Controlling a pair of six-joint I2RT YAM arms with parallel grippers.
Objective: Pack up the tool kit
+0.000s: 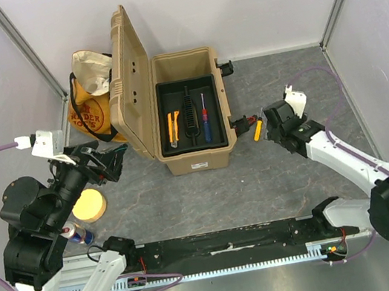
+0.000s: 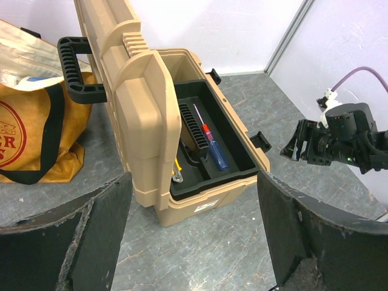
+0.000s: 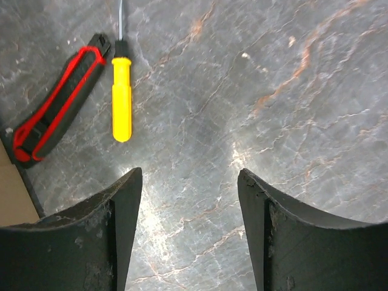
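The tan toolbox [image 1: 199,161] stands open mid-table, its lid [image 1: 130,81] raised to the left. Its black inner tray [image 1: 184,85] holds an orange-handled tool [image 1: 174,126] and a blue-and-red screwdriver [image 1: 205,121], which also shows in the left wrist view [image 2: 215,151]. A yellow-handled screwdriver [image 3: 121,100] and a red-and-black knife [image 3: 57,112] lie on the table just right of the box. My right gripper [image 3: 189,182] hovers open and empty beside them. My left gripper [image 2: 194,236] is open and empty, left of and in front of the box [image 2: 206,203].
An orange-yellow cloth bag [image 1: 93,103] leans behind the open lid. A round tan disc [image 1: 88,205] and a small can [image 1: 81,232] sit at the near left. White walls close in the back and both sides.
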